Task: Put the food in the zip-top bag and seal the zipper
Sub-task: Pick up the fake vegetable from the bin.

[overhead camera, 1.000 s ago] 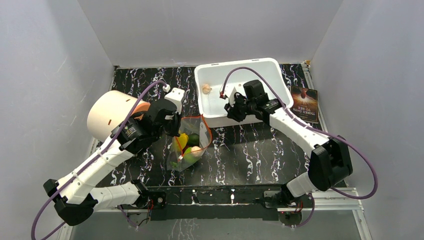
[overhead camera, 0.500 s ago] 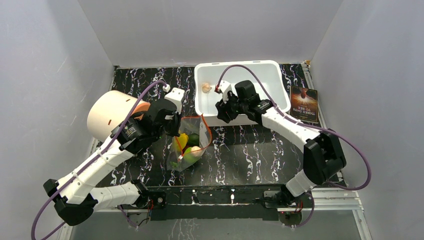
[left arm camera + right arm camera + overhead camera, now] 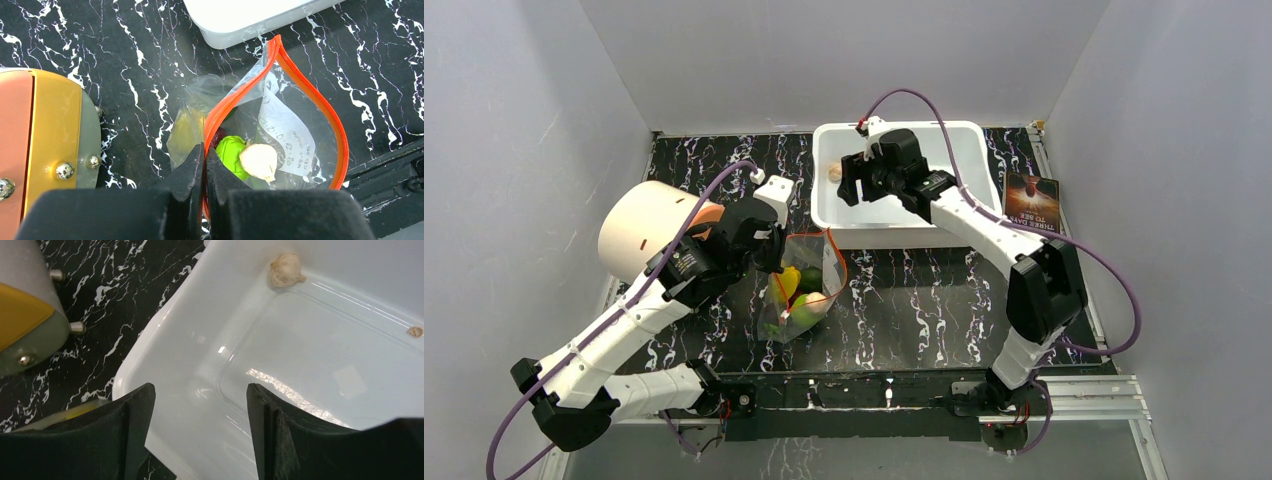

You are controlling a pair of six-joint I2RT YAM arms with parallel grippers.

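- The right tool [image 3: 200,432] hangs over the left end of the white tub [image 3: 165,340], jaws apart, nothing between them.
- The last loose garlic bulb [image 3: 286,270] lies just ahead of that tool and a little to its right in the wrist view, against the tub's far wall. It is rounded, with a stubby tip pointing sideways and no real long axis to line up on.
- The right arm is by far the nearer, and the left arm is occupied.
- The left tool [image 3: 205,155] is clamped on the red-orange zipper [image 3: 320,105] at one side of the zip-top bag [image 3: 295,140], holding the mouth in an open teardrop loop.
- The bag stands on the black marbled tabletop [image 3: 924,300], just in front of the tub.
- A lime [image 3: 231,152] and a second garlic bulb [image 3: 259,160] show through the opening.
- The rest of the food is crowded under crinkled plastic and the left tool's fingers, and is hard to tell apart.
- A small beige speck [image 3: 414,331] at the tub's right is too small to name.
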